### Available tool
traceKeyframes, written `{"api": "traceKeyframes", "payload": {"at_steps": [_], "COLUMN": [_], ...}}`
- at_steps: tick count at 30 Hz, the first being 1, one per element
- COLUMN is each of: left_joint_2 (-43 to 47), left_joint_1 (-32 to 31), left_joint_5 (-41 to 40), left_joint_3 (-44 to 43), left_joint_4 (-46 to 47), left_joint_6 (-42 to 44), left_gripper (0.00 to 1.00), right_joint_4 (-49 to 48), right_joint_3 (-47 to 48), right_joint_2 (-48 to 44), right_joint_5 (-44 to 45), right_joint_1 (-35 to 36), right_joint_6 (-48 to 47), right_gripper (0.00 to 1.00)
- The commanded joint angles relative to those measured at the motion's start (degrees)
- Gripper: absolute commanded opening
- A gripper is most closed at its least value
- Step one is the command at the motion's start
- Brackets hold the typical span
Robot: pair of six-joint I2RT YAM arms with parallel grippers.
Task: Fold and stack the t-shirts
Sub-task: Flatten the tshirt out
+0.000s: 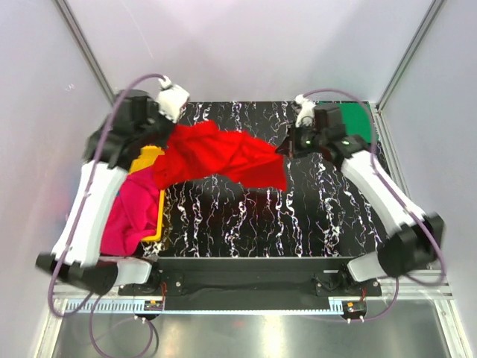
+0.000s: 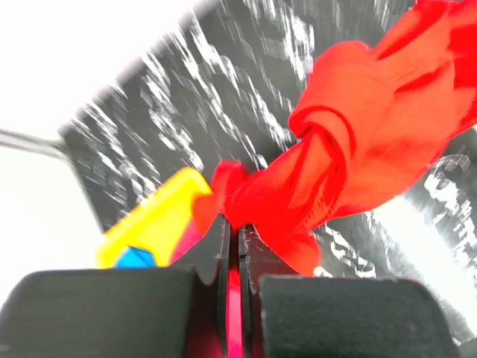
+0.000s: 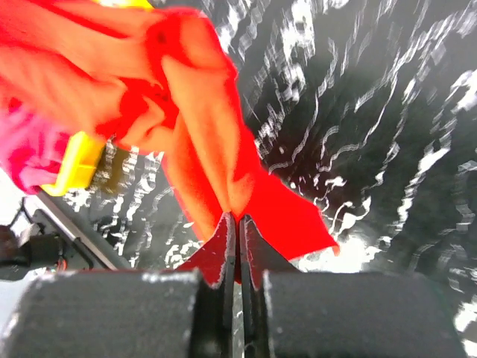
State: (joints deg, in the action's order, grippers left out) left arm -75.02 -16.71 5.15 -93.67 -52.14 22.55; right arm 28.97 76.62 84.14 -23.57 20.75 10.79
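Note:
The bright red t-shirt [image 1: 223, 156] hangs bunched and stretched above the table between both grippers. My left gripper [image 1: 168, 143] is shut on its left end; in the left wrist view the fingers [image 2: 232, 224] pinch a fold of the red cloth [image 2: 358, 134]. At the shirt's right end, my right gripper [image 1: 288, 149] is shut too, its jaws [image 3: 237, 220] closed on a red edge [image 3: 201, 127]. The magenta t-shirt [image 1: 130, 209] lies heaped at the left. A dark green t-shirt [image 1: 355, 119] lies at the far right corner. A bit of turquoise t-shirt [image 2: 134, 258] shows by the tray.
A yellow plastic tray [image 1: 151, 158] stands at the table's left side, partly under the magenta cloth and my left arm. The tabletop [image 1: 253, 224] is black with white marbling. White walls with metal posts close in the left, back and right.

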Motion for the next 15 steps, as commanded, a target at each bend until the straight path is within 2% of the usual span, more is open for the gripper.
{"api": "traceKeyframes", "payload": {"at_steps": [1,4,6,10,15], "left_joint_2": [6.36,9.79,11.73,16.39,13.34], "left_joint_1": [-0.43,-0.52,-0.52,-0.87,-2.36], "left_joint_5": [-1.28,0.12,5.19,16.46,18.85], "left_joint_3": [-8.44,-14.51,-15.58,-11.02,-5.58], "left_joint_4": [-7.53,-9.47,-9.65,-7.46,-4.04], "left_joint_6": [-1.27,-1.54,-2.24,-5.57,-13.12], "left_gripper": [0.0,0.0,0.0,0.0,0.0], "right_joint_4": [8.45,12.84,15.23,21.37,23.94], "right_joint_3": [6.68,12.65,15.91,25.04,30.78], "right_joint_2": [-13.34,-19.42,-22.42,-24.81,-21.23], "right_joint_5": [4.58,5.73,7.74,11.88,18.19], "right_joint_1": [0.16,0.16,0.16,0.16,0.16], "right_joint_6": [-4.37,-6.56,-8.14,-10.43,-10.43], "right_gripper": [0.0,0.0,0.0,0.0,0.0]}}
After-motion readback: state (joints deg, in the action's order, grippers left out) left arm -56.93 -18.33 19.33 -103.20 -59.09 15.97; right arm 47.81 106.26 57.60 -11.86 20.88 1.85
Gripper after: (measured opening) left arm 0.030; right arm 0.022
